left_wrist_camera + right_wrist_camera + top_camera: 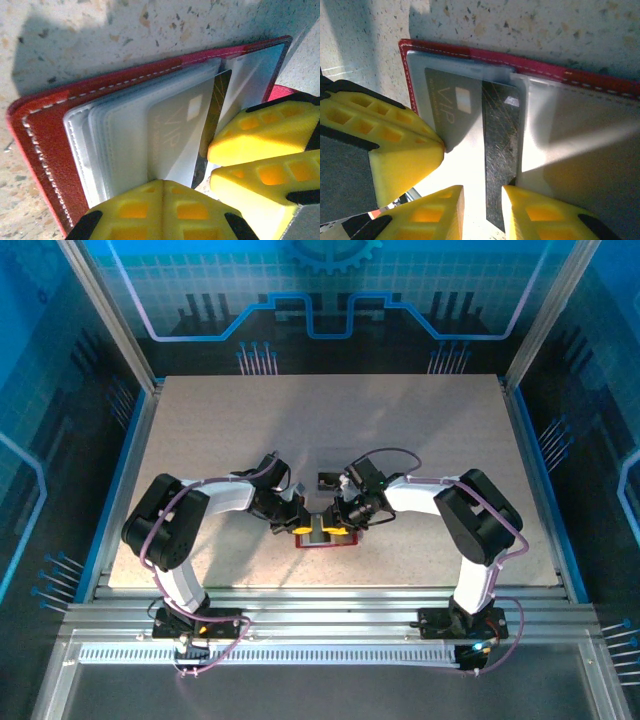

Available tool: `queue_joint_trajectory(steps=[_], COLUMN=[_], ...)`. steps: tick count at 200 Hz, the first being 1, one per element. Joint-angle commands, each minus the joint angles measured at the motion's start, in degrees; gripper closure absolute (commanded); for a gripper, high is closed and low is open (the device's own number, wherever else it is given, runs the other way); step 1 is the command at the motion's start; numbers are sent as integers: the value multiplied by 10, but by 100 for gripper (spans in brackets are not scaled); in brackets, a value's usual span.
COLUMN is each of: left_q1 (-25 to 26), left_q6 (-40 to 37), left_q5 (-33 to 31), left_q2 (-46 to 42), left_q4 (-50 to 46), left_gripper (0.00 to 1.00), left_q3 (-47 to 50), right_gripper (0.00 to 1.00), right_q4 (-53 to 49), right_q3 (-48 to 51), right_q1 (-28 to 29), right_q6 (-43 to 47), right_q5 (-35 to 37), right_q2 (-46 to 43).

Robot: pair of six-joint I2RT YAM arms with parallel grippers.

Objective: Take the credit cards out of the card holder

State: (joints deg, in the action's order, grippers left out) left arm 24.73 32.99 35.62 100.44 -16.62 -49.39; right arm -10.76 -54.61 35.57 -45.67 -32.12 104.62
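right pincer (482, 196) open around dark card (501, 145); red card holder (545, 68) open

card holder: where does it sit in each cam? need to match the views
Top external: card holder low centre, between both arms' yellow fingers.
Left wrist: lying open across the centre, red cover at left.
Right wrist: red edge along the top, clear sleeves below it.
Shared landmark: the yellow fingers beside the holder; both wrist views also show the VIP card.
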Motion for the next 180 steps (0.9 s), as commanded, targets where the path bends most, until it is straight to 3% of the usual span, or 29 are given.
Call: queue_joint_trajectory(steps=[1,117,180], left_q1=[4,4,4], left_q6=[-12,-19,-20], left_q5=[-38,-47,-49], left_q2=[-4,7,6], left_q4=[-47,-57,-60], left_gripper=[100,100,100], left_q3=[-5,-8,-8], right_gripper=[73,75,82], right_q4=[14,97,144], right_q3=[16,67,84], right_q1=[-4,-23,-26], right_q6=[-14,-45,-69], right_q5=[0,-50,-71], right_q2=[-25,4,11])
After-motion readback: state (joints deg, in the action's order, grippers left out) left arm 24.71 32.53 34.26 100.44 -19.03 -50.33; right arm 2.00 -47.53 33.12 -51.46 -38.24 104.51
